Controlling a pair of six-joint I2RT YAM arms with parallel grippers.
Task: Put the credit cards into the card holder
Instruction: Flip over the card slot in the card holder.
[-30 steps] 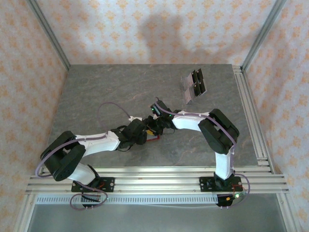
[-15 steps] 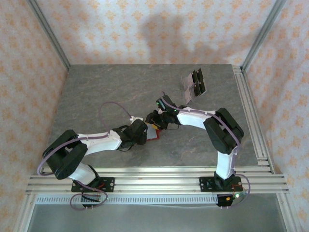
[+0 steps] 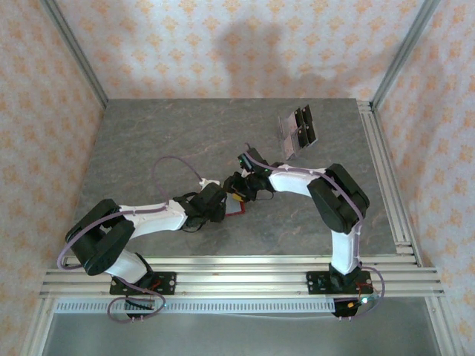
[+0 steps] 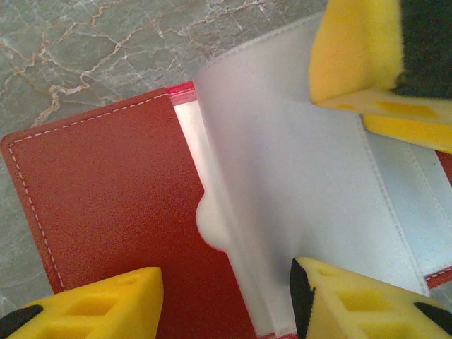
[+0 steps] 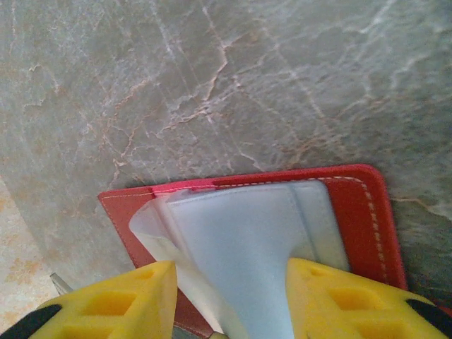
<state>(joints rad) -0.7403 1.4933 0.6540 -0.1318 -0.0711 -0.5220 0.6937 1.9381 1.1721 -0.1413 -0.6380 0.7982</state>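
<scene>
Wallet point(image 4: 113, 205) lying open between your jaws, cards point(image 3: 297, 131) waiting well beyond them.
You are straddling the wallet's fold with the left gripper point(image 4: 224, 272), its jaws standing released. The right gripper point(image 5: 229, 265) is flanking the raised sleeve point(image 5: 240, 240), and whether it is clamping it I cannot tell. Pulling either arm away is risking the sleeve springing flat, or the wallet skidding on the table point(image 5: 212, 85), before a card is arriving. The pockets showing are holding no card.

- One card holder point(image 4: 106, 198).
- One small group of credit cards point(image 3: 297, 131); I count about four, but the exact number is hard to tell.
- Two grippers: left gripper point(image 4: 224, 282), right gripper point(image 5: 229, 272).
</scene>
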